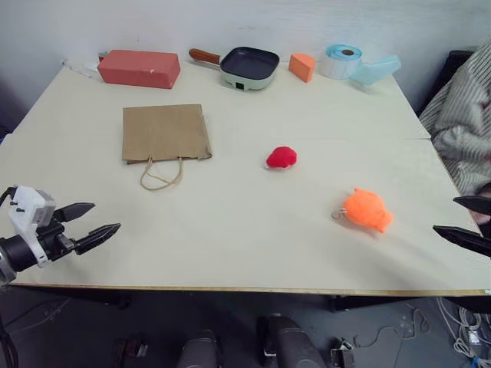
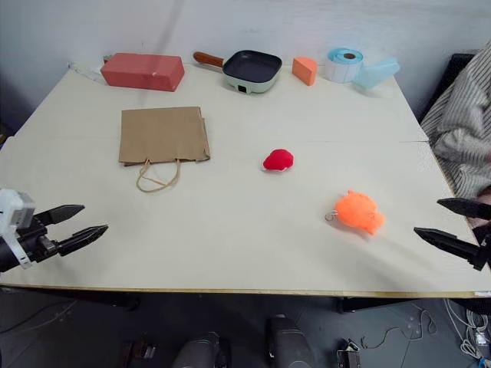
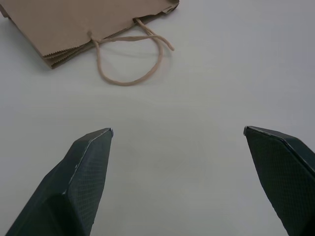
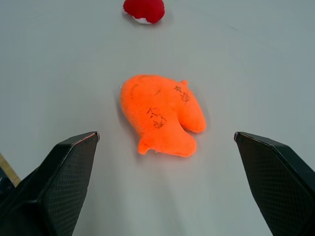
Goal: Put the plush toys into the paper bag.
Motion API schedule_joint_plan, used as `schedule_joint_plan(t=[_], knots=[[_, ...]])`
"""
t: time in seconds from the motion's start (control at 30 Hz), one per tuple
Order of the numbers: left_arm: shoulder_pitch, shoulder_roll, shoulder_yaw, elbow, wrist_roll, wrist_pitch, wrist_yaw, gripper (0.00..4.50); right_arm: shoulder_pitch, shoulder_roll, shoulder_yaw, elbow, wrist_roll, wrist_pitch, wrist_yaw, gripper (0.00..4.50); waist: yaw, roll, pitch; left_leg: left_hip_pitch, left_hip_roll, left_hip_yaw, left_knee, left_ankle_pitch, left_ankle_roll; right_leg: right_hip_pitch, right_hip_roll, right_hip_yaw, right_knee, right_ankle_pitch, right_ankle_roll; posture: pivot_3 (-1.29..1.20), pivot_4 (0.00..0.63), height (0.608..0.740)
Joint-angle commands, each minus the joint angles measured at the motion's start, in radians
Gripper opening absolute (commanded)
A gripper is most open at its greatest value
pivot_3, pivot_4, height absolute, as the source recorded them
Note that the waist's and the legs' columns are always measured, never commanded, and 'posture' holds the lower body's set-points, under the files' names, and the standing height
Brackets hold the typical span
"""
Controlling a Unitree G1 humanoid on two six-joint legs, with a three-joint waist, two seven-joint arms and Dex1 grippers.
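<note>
A cream table [image 1: 230, 238] stands against a pale wall [image 1: 230, 23]. Along its far edge, well beyond the jaws, sit a red box [image 1: 139, 68], pan [image 1: 247, 67], orange wedge [image 1: 302, 67] and tape roll [image 1: 341, 60].

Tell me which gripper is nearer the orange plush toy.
Right. The right gripper hangs open just beside the orange plush toy; the left gripper, also open, sits across the table, below the paper bag.
</note>
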Motion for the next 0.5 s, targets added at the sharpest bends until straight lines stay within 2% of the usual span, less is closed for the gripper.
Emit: schedule_joint_plan(t=[0.03,0.23,0.5], knots=[[0.042,0.021,0.052,-0.032,0.002,-0.012,-0.027,4.47,-0.024,-0.032,-0.002,0.022,0.013,0.009,0.045,4.5,-0.001,0.0,0.0,0.0,0.0,0.0,0.0,0.0,0.0,0.0,0.0,0.0,0.0,0.0,0.0,0.0,0.15,0.74],[0.07,0.025,0.053,-0.037,0.01,-0.012,-0.027,4.47,-0.051,-0.008,0.026,0.001,0.004,0.019,0.028,4.5,0.001,0.0,0.0,0.0,0.0,0.0,-0.001,0.0,0.0,0.0,0.0,0.0,-0.001,0.0,0.0,0.0,0.15,0.74],[0.009,0.055,0.03,0.013,0.043,-0.038,-0.033,4.47,-0.046,0.013,0.023,-0.04,0.01,0.029,0.004,4.5,0.001,0.0,0.0,0.0,0.0,0.0,-0.001,0.0,0.0,0.0,0.0,0.0,0.0,0.0,0.0,0.0,0.15,0.74]])
